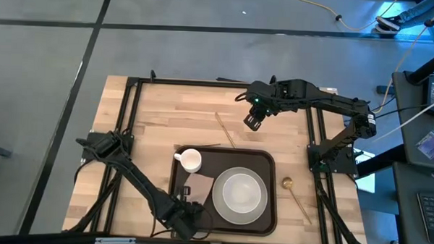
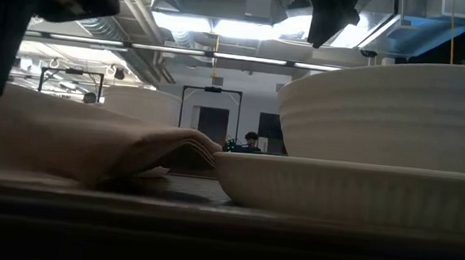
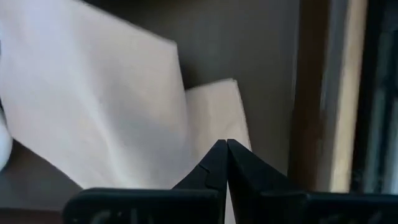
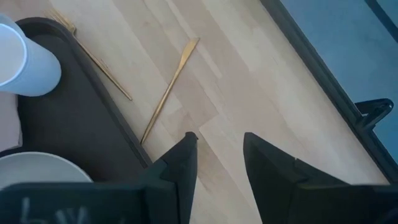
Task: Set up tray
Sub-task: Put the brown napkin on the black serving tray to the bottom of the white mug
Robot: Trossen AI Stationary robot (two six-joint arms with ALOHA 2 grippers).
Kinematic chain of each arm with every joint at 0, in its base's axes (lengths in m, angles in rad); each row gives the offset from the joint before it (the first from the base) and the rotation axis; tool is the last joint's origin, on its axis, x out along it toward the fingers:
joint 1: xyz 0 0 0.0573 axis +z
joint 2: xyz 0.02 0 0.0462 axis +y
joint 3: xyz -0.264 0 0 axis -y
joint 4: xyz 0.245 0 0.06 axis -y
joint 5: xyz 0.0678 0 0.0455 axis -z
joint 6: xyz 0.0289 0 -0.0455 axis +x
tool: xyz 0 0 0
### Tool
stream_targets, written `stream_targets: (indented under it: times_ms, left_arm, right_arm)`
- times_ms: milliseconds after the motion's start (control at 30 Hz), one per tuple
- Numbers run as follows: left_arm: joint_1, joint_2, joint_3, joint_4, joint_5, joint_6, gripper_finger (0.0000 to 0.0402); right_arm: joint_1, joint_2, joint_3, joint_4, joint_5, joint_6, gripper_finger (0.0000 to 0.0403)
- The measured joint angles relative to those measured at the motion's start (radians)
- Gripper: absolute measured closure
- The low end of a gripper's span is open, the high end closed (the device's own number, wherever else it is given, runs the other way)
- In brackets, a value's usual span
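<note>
**Tray on the desk's near edge, partly laid; right claw hangs over bare wood**

The light butcher-block wooden desk (image 1: 166,113) carries everything, with a black frame of rails around its edges. The large dark brown rectangular tray (image 1: 266,161) with rounded corners and a raised rim lies at the middle of the desk's near edge. On it, toward its right side, rests a round white ribbed plate (image 1: 241,194) holding a white ribbed bowl (image 2: 400,110). A folded tan napkin (image 1: 199,185) lies on the tray's left half, just beside the plate. A white cup (image 1: 190,160) stands in the tray's far left corner.

The right arm reaches from the desk's right edge toward the middle of the far side. The right claw (image 4: 216,163) hangs above bare wood just beyond the tray's far edge, its two dark fingers apart and gripping nothing. The left arm runs from the desk's left edge to the near edge, where the left claw (image 3: 226,163) sits at the tray's near left corner, fingers pressed shut at the napkin's edge; whether they pinch the cloth cannot be told.

On the wood beyond the tray's far edge lies a slim gold knife (image 4: 169,87), and a thin gold utensil (image 4: 98,62) rests against the tray's far rim. A gold spoon (image 1: 295,195) lies off the tray's right side.
</note>
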Motion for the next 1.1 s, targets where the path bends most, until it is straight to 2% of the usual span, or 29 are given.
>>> stream_targets:
  times_ms: [300, 433, 600, 800, 1100]
  left_arm:
    - [0.006, 0.075, 0.000, 0.003, -0.017, -0.012, 0.0400]
    - [0.014, 0.095, 0.000, 0.017, 0.039, -0.011, 0.0401]
    - [0.014, 0.092, 0.000, 0.082, 0.044, 0.046, 0.0400]
    - [0.014, 0.090, 0.000, 0.203, 0.127, 0.166, 0.0400]
    - [0.013, 0.033, 0.000, 0.216, 0.173, 0.215, 0.0400]
  right_arm:
    - [0.000, 0.000, 0.000, -0.001, 0.000, -0.004, 0.0271]
    - [0.000, 0.000, 0.000, -0.009, 0.000, -0.005, 0.0271]
    - [0.000, 0.000, 0.000, -0.018, 0.000, -0.005, 0.0271]
    - [0.000, 0.000, 0.000, -0.018, 0.000, -0.005, 0.0271]
    - [0.000, 0.000, 0.000, -0.042, 0.000, -0.005, 0.0271]
